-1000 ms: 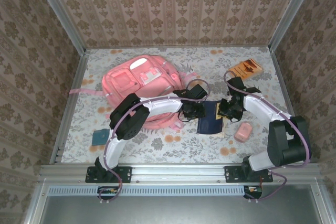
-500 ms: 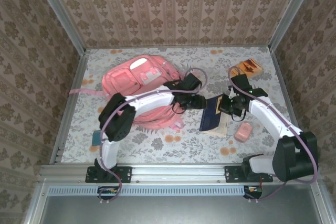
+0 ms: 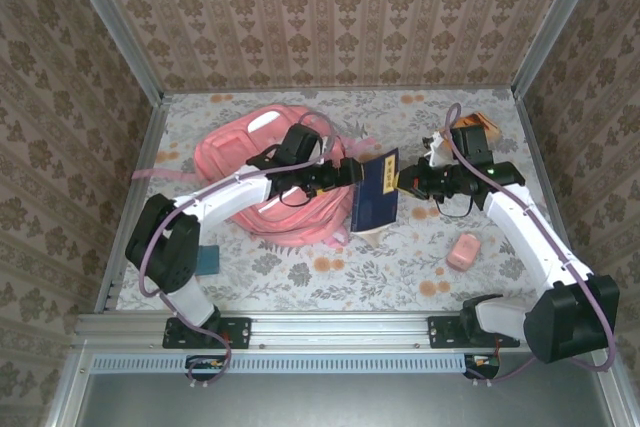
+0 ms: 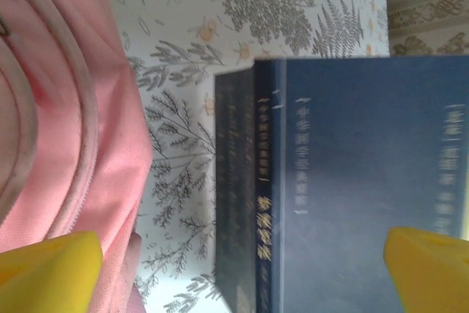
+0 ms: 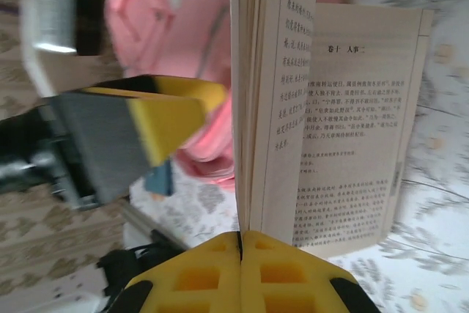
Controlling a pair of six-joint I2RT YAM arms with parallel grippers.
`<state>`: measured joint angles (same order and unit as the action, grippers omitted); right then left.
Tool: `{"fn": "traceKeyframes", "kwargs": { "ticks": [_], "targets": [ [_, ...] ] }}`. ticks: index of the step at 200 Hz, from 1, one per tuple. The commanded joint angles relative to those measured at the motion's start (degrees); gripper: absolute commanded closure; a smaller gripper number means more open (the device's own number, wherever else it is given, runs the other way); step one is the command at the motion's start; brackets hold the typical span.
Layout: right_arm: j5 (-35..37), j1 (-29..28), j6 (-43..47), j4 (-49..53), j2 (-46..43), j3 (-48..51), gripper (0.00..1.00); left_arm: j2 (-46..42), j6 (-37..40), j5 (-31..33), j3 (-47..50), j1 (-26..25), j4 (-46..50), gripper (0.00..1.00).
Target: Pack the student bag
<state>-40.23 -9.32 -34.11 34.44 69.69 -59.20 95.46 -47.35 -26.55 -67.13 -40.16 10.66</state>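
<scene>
Fingers of the left gripper [image 3: 350,175], from above, stand beside the book [image 3: 375,192] the right gripper [image 3: 404,184] pinches; backpack [image 3: 240,162] behind, toward the table's [image 3: 300,282] far-left corner. Left wrist: fingers [image 4: 51,265] wide apart, empty, backpack [image 4: 66,108] alongside. Right wrist: fingers [image 5: 198,276] clamped on the book [image 5: 278,108], backpack [image 5: 161,12] beyond.

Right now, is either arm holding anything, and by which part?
The right gripper is shut on the dark blue book, pinching one edge, with its pages hanging open. The left gripper is open, holding nothing.
</scene>
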Motion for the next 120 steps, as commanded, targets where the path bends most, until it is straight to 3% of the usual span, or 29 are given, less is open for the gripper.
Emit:
{"fn": "traceKeyframes", "kwargs": {
  "ticks": [1,33,74,120],
  "targets": [
    [-9.66,-0.49,-3.08,-6.81,-1.10,-2.98,1.00,-3.70,-4.66,-8.64,3.21,1.19,-10.57,0.00],
    [-12.78,-0.70,-5.43,-9.90,0.33,-4.89,1.00,-4.10,-12.53,-14.31,7.71,2.37,-23.61,0.00],
    [-13.55,-0.69,-6.88,-11.03,0.56,-7.48,1.00,-3.40,-16.42,-16.23,9.70,2.85,-30.02,0.00],
    [-14.16,-0.61,-7.45,-11.67,0.24,-8.06,1.00,-2.65,-25.89,-21.28,13.36,3.42,-49.28,0.00]
  ]
}}
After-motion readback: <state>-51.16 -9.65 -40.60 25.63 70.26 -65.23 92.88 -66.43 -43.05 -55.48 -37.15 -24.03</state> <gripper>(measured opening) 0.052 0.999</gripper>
